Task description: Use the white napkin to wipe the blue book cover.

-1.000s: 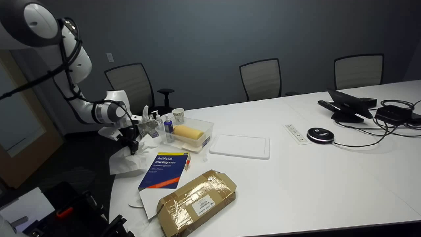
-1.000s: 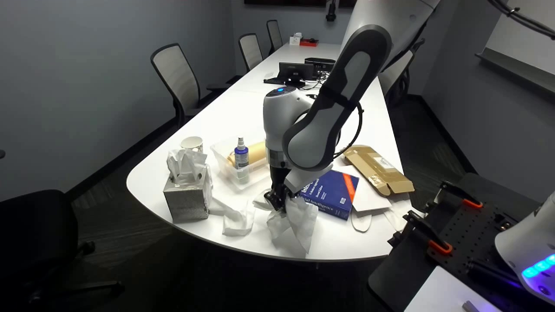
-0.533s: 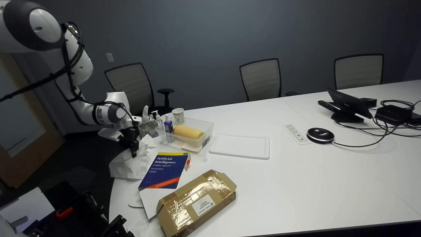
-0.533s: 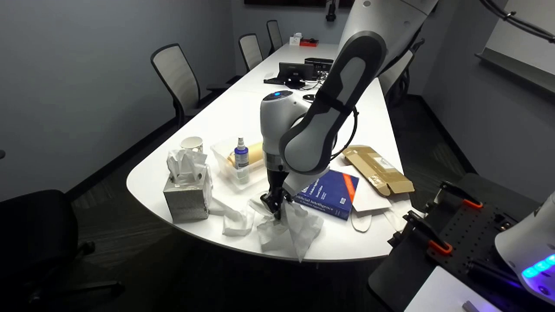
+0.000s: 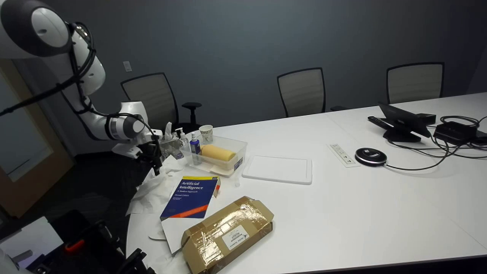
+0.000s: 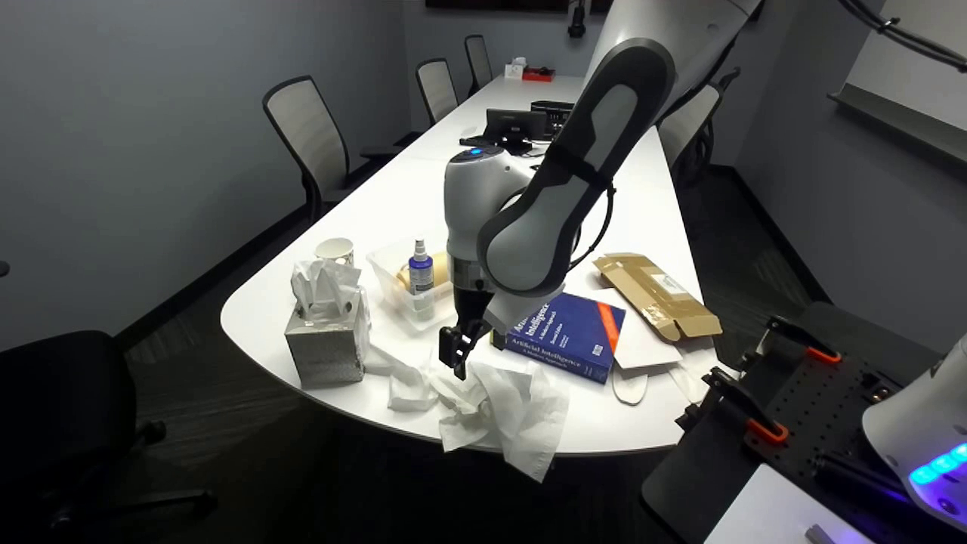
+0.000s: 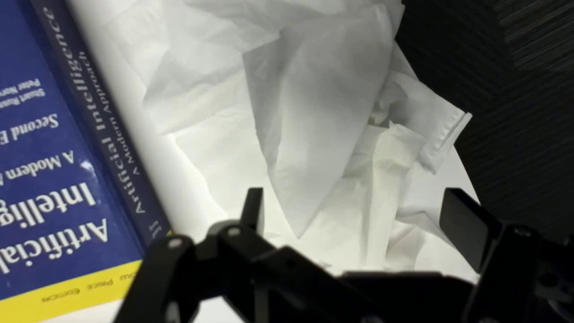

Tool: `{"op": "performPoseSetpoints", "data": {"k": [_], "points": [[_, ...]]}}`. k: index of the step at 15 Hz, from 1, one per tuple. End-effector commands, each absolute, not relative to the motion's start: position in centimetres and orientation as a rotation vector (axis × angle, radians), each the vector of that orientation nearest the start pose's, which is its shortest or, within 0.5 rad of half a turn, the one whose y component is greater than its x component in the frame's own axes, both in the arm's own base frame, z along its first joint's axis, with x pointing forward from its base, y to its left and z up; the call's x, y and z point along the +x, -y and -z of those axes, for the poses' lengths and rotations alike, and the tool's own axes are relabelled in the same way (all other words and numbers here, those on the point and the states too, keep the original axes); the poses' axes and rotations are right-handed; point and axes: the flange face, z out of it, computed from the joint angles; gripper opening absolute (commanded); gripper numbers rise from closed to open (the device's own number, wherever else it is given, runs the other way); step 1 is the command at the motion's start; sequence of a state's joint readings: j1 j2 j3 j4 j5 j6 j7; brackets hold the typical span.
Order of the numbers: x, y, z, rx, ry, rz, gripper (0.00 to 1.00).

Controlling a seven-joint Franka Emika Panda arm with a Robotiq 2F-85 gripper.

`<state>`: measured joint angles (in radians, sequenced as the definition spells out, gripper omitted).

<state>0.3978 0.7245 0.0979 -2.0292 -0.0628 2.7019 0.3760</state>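
The white napkin (image 7: 314, 103) lies crumpled on the table beside the book, with one corner past the table's rounded edge in an exterior view (image 6: 521, 415). Above it, my gripper (image 7: 354, 208) stands open, its fingers wide apart with nothing between them; the napkin is below. The blue book cover (image 5: 192, 194) faces up, showing a yellow band at one end and a red-orange stripe at the other. In the wrist view the book (image 7: 49, 157) is at the left, away from the fingers. The arm hides part of the book in an exterior view (image 6: 566, 332).
A tissue box (image 6: 329, 347) stands near the napkin, with more tissue (image 6: 415, 389) beside it. A clear bin (image 5: 237, 154) holds a blue spray bottle (image 5: 195, 144) and a yellow roll (image 5: 218, 152). A tan package (image 5: 228, 232) and a white sheet (image 5: 173, 230) lie by the book.
The gripper held the gathered napkin between its fingers; it has opened and let go, rising slightly. The napkin has dropped and spread out on the table, its corner over the edge.
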Motion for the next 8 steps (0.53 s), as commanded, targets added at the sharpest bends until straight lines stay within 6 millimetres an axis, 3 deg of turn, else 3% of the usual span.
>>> {"op": "performPoseSetpoints", "data": {"k": [1, 4, 8], "points": [[50.8, -26.5, -11.4, -3.109, 0.22, -0.054, 1.0], [51.5, -24.1, -13.9, -3.122, 0.13, 0.025, 1.0], [52.3, -19.3, -16.7, -3.149, -0.03, 0.103, 1.0]]}}
